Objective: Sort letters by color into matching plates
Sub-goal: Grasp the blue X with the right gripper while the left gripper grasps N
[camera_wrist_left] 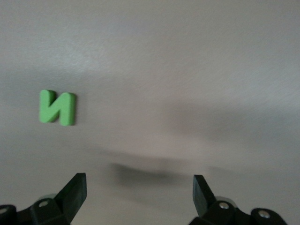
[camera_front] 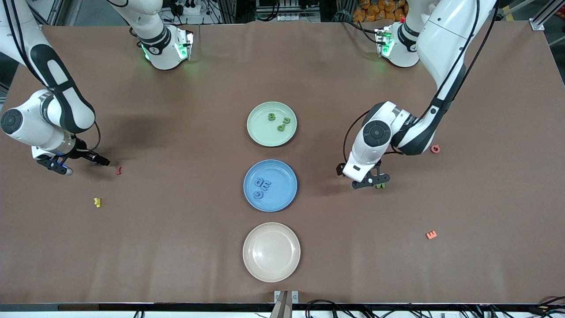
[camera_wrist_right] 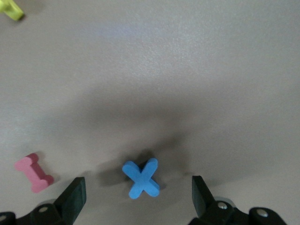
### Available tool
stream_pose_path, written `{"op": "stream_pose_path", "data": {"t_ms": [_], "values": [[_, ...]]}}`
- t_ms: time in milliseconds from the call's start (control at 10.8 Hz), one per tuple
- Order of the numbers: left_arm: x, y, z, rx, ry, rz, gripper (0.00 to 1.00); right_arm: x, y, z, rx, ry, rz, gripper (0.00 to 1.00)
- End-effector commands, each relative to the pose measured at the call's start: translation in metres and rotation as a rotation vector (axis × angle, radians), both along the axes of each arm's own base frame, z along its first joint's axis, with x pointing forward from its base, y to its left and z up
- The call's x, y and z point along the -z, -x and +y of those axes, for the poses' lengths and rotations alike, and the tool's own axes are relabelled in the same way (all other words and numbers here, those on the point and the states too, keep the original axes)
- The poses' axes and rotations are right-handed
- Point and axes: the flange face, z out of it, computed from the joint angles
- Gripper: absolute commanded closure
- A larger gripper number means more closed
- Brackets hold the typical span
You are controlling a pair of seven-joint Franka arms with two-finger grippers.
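From the front view, the blue plate point(camera_front: 270, 185) sits in the middle of the table point(camera_front: 176, 247), with three blue letters point(camera_front: 262, 186) already in it. The green plate point(camera_front: 271, 124) is farther from the camera than the blue plate and holds three green letters point(camera_front: 279, 122); the cream plate point(camera_front: 271, 251) is nearer than the blue plate and holds nothing. The left pincer point(camera_front: 371, 180) hangs low, well away from the blue plate toward the left arm's end, with the forearm bent steeply down. A green letter point(camera_front: 380, 186) peeks out just beside it. The right pincer point(camera_front: 59, 167) is low too, well away from the blue plate toward the right arm's end, near a pink letter point(camera_front: 118, 170) and a yellow letter point(camera_front: 97, 202). A red letter point(camera_front: 435, 149) and an orange letter point(camera_front: 431, 235) lie toward the left arm's end.

In the left wrist view, the left pincer point(camera_wrist_left: 139, 192) is spread wide and grasps nothing. The green letter point(camera_wrist_left: 57, 107) lies off to one side, not between the fingers. I think that if the arm descends straight from here, the fingers will close on bare table or only push the letter away.

In the right wrist view, the right pincer point(camera_wrist_right: 138, 194) is also spread wide and empty. A blue letter point(camera_wrist_right: 141, 178) lies almost between its fingers, so this one looks better aligned. The pink letter point(camera_wrist_right: 33, 172) is close to one finger point(camera_wrist_right: 72, 197), however, and I fear the finger may knock it or catch it together with the blue one. The yellow letter point(camera_wrist_right: 10, 9) lies well apart.
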Motion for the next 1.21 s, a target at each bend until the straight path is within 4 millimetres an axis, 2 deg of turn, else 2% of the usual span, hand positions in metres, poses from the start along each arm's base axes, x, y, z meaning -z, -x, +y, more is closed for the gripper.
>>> {"op": "stream_pose_path", "data": {"t_ms": [0,185,278,371,556,835,1113], "values": [[-0.009,-0.003,0.049,0.156,-0.016,-0.008,0.00,0.005,0.008,-0.009,-0.024,0.001,-0.002,0.13],[-0.002,-0.011,0.061,0.180,0.000,-0.012,0.00,0.005,0.008,-0.009,-0.046,-0.001,-0.002,0.33],[0.001,-0.023,0.086,0.192,0.013,-0.025,0.00,0.005,0.008,-0.009,-0.053,-0.001,-0.002,0.44],[0.005,-0.026,0.091,0.206,0.023,-0.029,0.00,0.005,0.008,-0.009,-0.053,-0.001,-0.002,0.53],[0.016,-0.028,0.088,0.209,0.045,-0.045,0.00,0.006,0.008,-0.008,-0.054,-0.002,0.001,0.68],[0.019,-0.029,0.086,0.211,0.057,-0.059,0.00,0.007,0.005,-0.004,-0.074,-0.005,0.002,0.76],[0.024,-0.028,0.085,0.218,0.059,-0.059,0.00,-0.022,-0.027,0.005,-0.225,0.003,-0.047,0.80]]}}
